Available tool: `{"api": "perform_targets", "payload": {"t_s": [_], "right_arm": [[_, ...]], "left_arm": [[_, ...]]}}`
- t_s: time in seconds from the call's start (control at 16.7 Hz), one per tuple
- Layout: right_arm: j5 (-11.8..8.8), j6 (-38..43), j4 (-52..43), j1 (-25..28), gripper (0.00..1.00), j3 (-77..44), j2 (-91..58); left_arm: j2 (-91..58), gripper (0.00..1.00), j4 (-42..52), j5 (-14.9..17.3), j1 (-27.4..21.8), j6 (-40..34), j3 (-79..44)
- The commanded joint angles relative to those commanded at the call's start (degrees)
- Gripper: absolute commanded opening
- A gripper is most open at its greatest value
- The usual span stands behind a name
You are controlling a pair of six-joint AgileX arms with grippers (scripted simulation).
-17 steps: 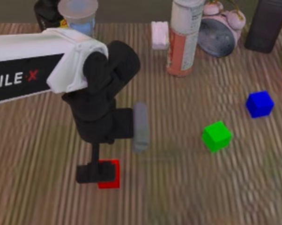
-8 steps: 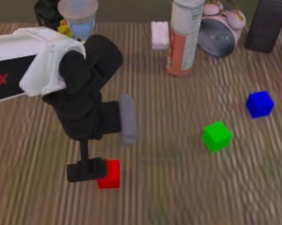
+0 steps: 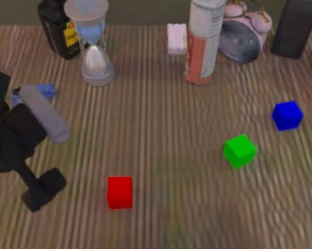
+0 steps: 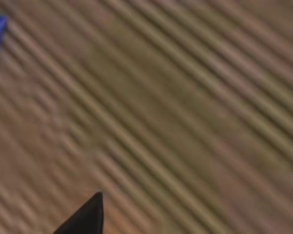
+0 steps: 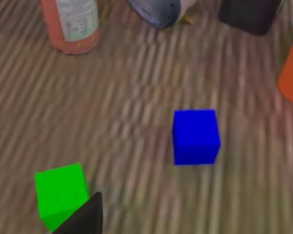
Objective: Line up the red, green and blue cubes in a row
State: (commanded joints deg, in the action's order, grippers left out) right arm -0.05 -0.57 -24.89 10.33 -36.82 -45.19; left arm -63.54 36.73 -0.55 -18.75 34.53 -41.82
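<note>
Low in the top view the red cube (image 3: pixel 119 192) sits free, apart from the left gripper (image 3: pixel 43 189) at lower left; I cannot tell its finger state. Farther right, green cube (image 3: pixel 240 150) and blue cube (image 3: pixel 287 114) await lining up.

Even, diffuse light, without glare or hard shadows. Ridged brown wooden tabletop (image 3: pixel 161 129) smears into soft streaks near the black left claw (image 3: pixel 42 189); left wrist view heavily blurred. Small matte blue cube (image 5: pixel 196 136) stays fairly crisp.
</note>
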Motion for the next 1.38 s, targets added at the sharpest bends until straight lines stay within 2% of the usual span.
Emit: {"api": "perform_targets", "payload": {"t_s": [0.36, 0.72, 0.96, 1.38], "right_arm": [[0.02, -0.42, -19.0, 7.44, 1.0, -26.26, -38.72], [0.1, -0.68, -32.91, 13.11, 1.0, -47.09, -66.13], [0.17, -0.79, -37.04, 14.98, 1.0, -54.31, -73.72], [0.17, -0.81, -37.06, 14.87, 1.0, -54.67, -74.28]], "left_arm": [[33.74, 1.0, -16.8, -0.29, 11.47, -16.27, 24.26], [55.47, 1.0, -30.84, 0.2, 18.07, -29.36, 38.42], [62.82, 1.0, -36.24, 0.52, 19.78, -34.11, 41.62], [63.54, 1.0, -36.73, 0.55, 19.9, -34.53, 41.82]]}}
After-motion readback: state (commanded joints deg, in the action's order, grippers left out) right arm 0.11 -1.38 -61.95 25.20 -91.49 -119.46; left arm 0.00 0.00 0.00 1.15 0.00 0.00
